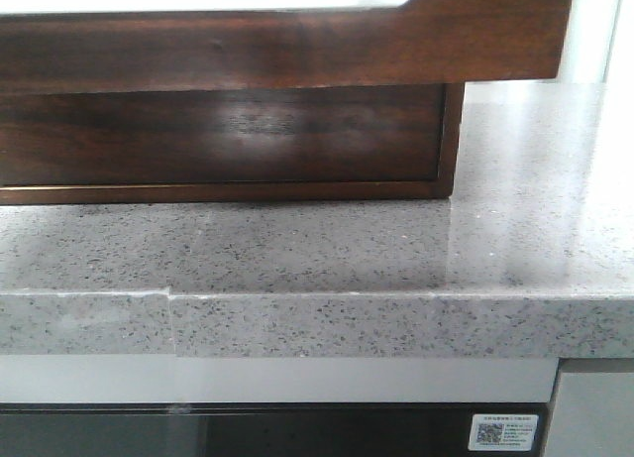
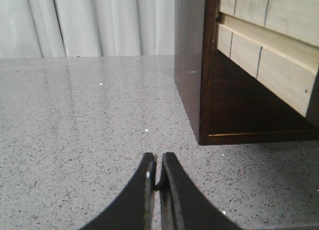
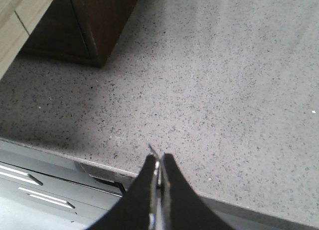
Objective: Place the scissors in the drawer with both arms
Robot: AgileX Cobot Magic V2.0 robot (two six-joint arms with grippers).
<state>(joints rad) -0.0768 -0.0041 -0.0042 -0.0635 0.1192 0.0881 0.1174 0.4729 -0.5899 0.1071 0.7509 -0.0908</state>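
The drawer (image 1: 297, 51) fills the top of the front view, a wide glossy dark-brown front with a pale cut-out along its top edge, standing out over the dark wood cabinet (image 1: 228, 140). Neither gripper shows in that view. In the right wrist view my right gripper (image 3: 159, 158) is shut on the scissors (image 3: 152, 150). Only a thin silvery tip pokes out past the fingertips, above the counter's front edge. My left gripper (image 2: 158, 158) is shut with nothing in it, low over the counter and to the left of the cabinet's corner (image 2: 202, 135).
The grey speckled stone counter (image 1: 327, 259) has a front edge (image 1: 317, 323) with grey fronts and a QR label (image 1: 505, 432) below. Pale wooden boards (image 2: 279, 25) show above the cabinet's opening. White curtains (image 2: 89, 20) hang behind the counter.
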